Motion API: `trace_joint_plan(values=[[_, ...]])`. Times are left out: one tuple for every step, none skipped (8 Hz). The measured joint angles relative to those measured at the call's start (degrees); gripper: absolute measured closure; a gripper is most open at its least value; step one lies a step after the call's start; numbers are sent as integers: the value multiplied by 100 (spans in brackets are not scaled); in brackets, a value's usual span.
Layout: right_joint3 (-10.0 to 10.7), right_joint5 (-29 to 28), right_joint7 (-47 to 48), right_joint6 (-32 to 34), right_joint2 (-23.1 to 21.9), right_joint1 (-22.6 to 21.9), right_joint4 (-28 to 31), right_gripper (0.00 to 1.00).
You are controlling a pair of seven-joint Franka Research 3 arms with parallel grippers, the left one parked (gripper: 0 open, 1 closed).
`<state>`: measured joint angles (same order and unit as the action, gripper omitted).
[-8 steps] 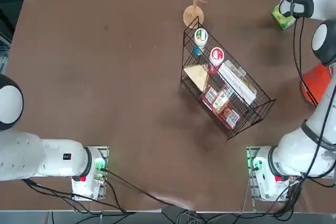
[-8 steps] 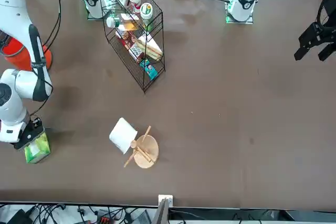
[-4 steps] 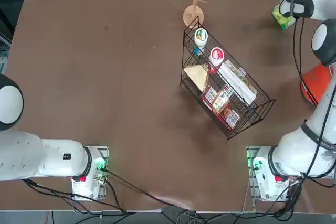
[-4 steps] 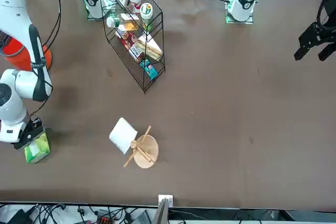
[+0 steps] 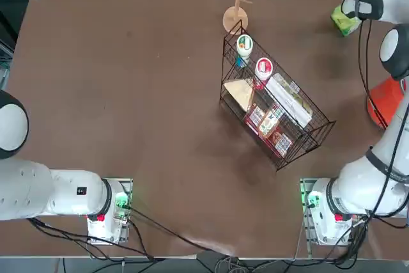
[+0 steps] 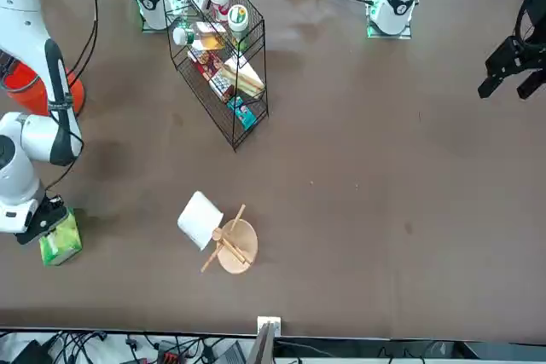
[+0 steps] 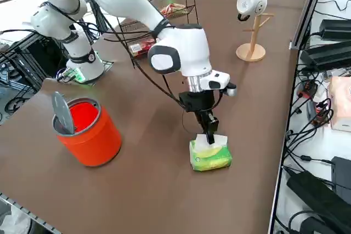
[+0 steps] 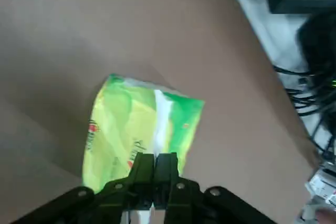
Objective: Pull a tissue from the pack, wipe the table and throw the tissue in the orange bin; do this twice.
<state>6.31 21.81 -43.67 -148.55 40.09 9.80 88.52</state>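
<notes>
Right gripper (image 8: 155, 162) points down at the pack (image 8: 137, 127), fingers pressed together on the white tissue (image 8: 163, 114) at its slot. Pack lies directly beneath on the table (image 7: 137, 190). Orange bin (image 7: 88, 130) stands near, apart.

Right hand (image 8: 154, 167) fingers pressed together over green pack (image 8: 142, 129), brown table (image 8: 105, 24)
</notes>
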Motion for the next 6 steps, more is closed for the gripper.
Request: trace_joint_plan(values=[[3,0,0,132,-77,20,-76,99],[2,-2,0,388,-218,42,-117,99],[-3,-36,0,743,-404,48,-137,99],[-26,-159,0,1153,-627,44,-148,99],[-67,-414,-7,1601,-851,38,-153,99],[-133,-754,-16,2096,-1076,28,-161,99]])
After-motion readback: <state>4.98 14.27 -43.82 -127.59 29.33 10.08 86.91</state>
